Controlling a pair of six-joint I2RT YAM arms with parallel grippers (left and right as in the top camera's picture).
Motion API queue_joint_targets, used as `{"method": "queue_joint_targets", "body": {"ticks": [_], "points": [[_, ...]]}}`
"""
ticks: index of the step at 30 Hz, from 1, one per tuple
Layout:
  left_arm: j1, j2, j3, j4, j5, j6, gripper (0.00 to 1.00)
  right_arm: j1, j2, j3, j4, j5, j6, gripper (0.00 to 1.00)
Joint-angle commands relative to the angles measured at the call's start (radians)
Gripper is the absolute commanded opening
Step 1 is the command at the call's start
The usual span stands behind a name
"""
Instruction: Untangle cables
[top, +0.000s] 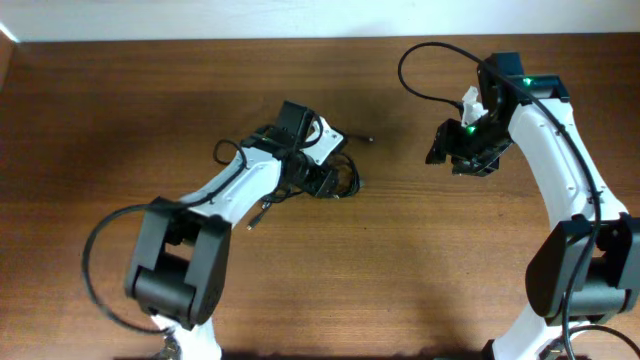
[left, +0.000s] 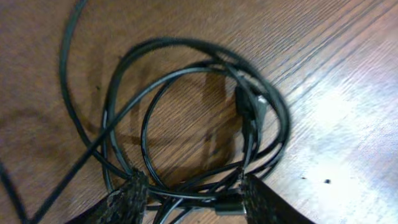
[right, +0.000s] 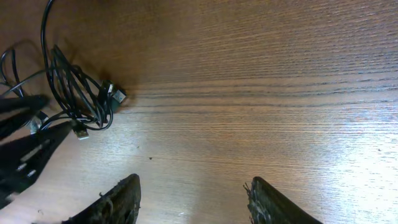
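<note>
The cables (top: 338, 178) lie as a small dark knot of thin black loops on the wooden table (top: 420, 270), left of centre. In the left wrist view the cables (left: 244, 106) form overlapping loops with a plug inside. My left gripper (top: 320, 183) is down on the knot. Its fingers (left: 193, 196) are open, with several cords and a plug lying between the tips. My right gripper (top: 462, 158) is to the right of the knot, open and empty (right: 193, 193) over bare wood. The cables (right: 81, 93) show at the upper left of the right wrist view.
One loose cord end with a plug (top: 255, 222) trails toward the front left of the knot. Another thin end (top: 370, 139) points to the right. The left gripper's fingers (right: 25, 149) show at the left edge of the right wrist view.
</note>
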Motion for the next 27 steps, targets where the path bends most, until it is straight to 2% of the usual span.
{"method": "queue_joint_targets", "body": {"ticks": [1,6,8,10,12,16,21,23,27], "points": [[-0.005,0.08,0.008,0.0,-0.01,0.004,0.47,-0.004,0.006,-0.005,0.001,-0.01,-0.003,0.57],[-0.006,0.108,0.008,0.022,-0.01,0.004,0.49,-0.004,0.006,-0.005,0.002,-0.01,-0.003,0.57],[-0.013,0.108,0.007,0.022,-0.01,-0.01,0.47,-0.004,0.006,-0.005,0.001,-0.01,-0.003,0.57],[-0.02,0.108,0.007,0.022,-0.01,-0.068,0.43,-0.004,0.006,-0.005,0.001,-0.01,-0.003,0.58],[-0.02,0.108,0.026,0.023,0.012,-0.189,0.42,-0.004,0.006,-0.005,0.002,-0.01,-0.003,0.58],[-0.02,0.108,0.085,0.022,0.188,-0.192,0.51,-0.004,0.006,-0.005,0.002,-0.01,-0.003,0.58],[-0.044,0.108,0.116,0.0,0.218,-0.192,0.52,-0.004,0.006,-0.005,0.002,-0.01,-0.003,0.58],[-0.073,0.108,0.116,-0.054,0.179,-0.192,0.47,-0.004,0.006,-0.005,0.002,-0.009,-0.003,0.58],[-0.154,0.108,0.116,-0.144,-0.089,-0.192,0.44,-0.004,0.006,-0.005,0.002,-0.01,-0.003,0.59]]}}
